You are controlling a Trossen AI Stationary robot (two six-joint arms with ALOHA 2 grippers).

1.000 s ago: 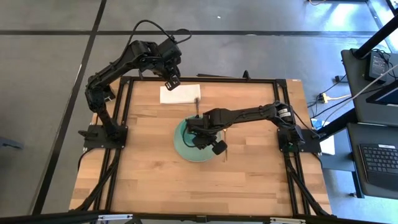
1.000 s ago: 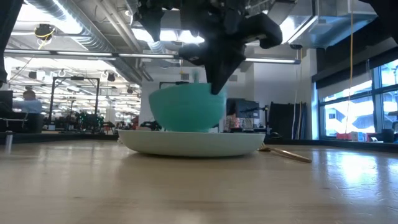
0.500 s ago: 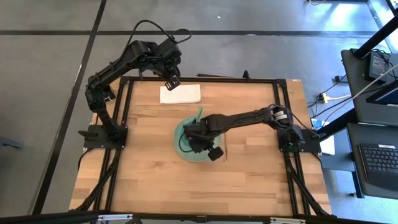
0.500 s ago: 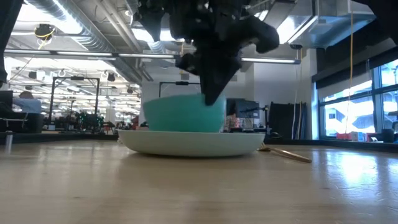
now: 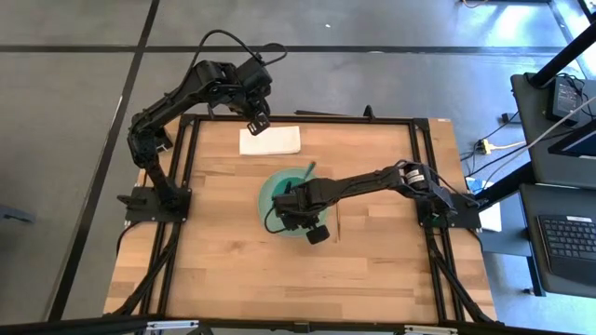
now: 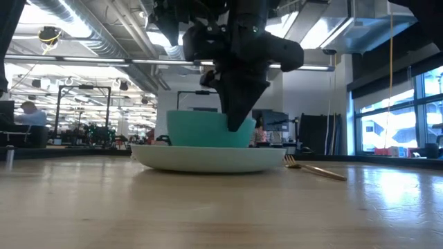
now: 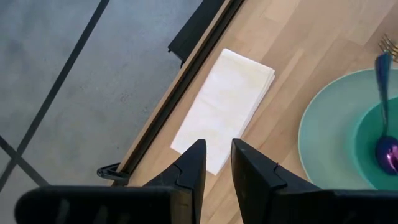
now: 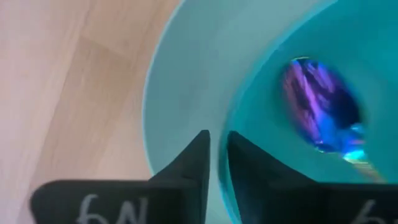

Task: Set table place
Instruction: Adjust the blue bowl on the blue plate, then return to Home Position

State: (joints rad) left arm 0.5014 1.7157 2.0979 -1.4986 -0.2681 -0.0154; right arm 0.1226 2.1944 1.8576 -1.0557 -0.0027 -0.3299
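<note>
The pale green plate point(image 5: 268, 193) lies on the wood table point(image 5: 223, 251), and the teal bowl point(image 6: 197, 129) stands on it. The spoon lies in the bowl, its purple head point(image 8: 320, 115) on the bowl's floor and its teal handle point(image 5: 306, 171) sticking out over the far rim. The gold fork point(image 6: 315, 168) lies on the table to the plate's right. My right gripper point(image 8: 217, 155) is opening at the bowl's rim. My left gripper point(image 7: 217, 158) hangs partly open and empty above a white napkin point(image 7: 227, 106) at the far edge. My right gripper is at the bowl's rim point(image 8: 222, 134) on its near right side, one finger inside the bowl and one outside over the plate. The fingers point(image 6: 235, 117) come from above, pointing down. The bowl stands upright with its base on the plate.
The folded white napkin point(image 5: 270, 140) lies at the table's far edge, left of the middle. Black frame rails point(image 5: 186, 186) run along the table's sides. Bare wood lies toward the near edge point(image 5: 298, 279).
My right gripper has gone down and a little toward the near edge with the bowl, and is now opening at its rim. The bowl was lifted and tilted above the plate; it now sits level on the plate. The spoon has stayed in the bowl.
</note>
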